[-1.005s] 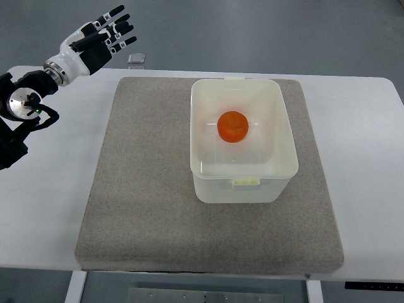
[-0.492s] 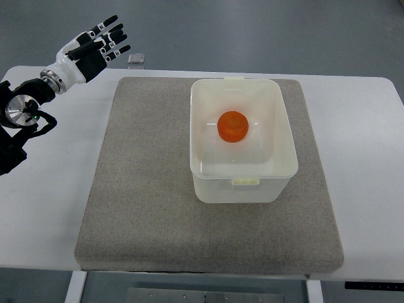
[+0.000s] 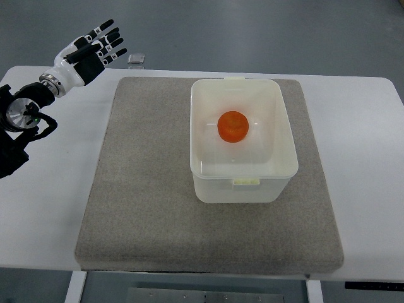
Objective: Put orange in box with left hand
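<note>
One round orange fruit [image 3: 233, 125] sits on the floor of the single white translucent plastic box [image 3: 278, 169], near the middle of it and slightly toward the far wall, touching none of the four walls. The rectangular box has rounded corners and two small latch tabs, one on its near rim and one on its far rim. It stands on one grey, felt-like square mat [image 3: 151, 189], placed in the mat's far right part, with its far wall close to the mat's far edge. The mat lies on a white table [image 3: 366, 164], which shows bare on both sides of it. Beyond the mat's far left corner, one small pale square item [image 3: 136, 59] rests at the table's far edge; what it is cannot be made out. Well to the left of the box, past the mat's far left corner, the white and black left hand [image 3: 88, 52] hangs above the table edge, fingers spread and holding nothing.
</note>
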`<state>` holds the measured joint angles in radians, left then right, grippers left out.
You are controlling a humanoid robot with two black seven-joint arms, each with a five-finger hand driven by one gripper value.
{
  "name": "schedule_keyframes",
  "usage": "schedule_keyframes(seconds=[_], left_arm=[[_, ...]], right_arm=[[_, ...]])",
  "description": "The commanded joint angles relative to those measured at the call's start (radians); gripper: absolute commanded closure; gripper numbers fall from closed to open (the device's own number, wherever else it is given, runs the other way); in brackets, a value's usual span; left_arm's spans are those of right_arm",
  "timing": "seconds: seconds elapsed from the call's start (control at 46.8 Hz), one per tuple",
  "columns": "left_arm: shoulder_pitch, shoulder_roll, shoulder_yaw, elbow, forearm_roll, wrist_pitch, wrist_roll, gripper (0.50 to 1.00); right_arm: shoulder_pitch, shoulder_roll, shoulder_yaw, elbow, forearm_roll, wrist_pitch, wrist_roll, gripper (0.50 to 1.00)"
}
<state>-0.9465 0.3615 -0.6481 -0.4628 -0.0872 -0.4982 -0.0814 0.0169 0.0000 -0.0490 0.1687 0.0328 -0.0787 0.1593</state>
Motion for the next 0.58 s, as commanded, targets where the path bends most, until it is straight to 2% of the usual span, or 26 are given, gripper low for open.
schedule_keyframes(seconds=[0.0, 0.556], left_arm=[[0.000, 0.001, -0.004, 0.003, -0.002, 0.000, 0.000, 0.508], [0.000, 0.004, -0.015, 0.003, 0.000, 0.001, 0.000, 0.508]], right_arm=[[-0.002, 0.000, -0.002, 0.003, 0.002, 0.002, 0.000, 0.574], [-0.003, 0.000, -0.003, 0.017, 0.002, 0.013, -0.007, 0.574]])
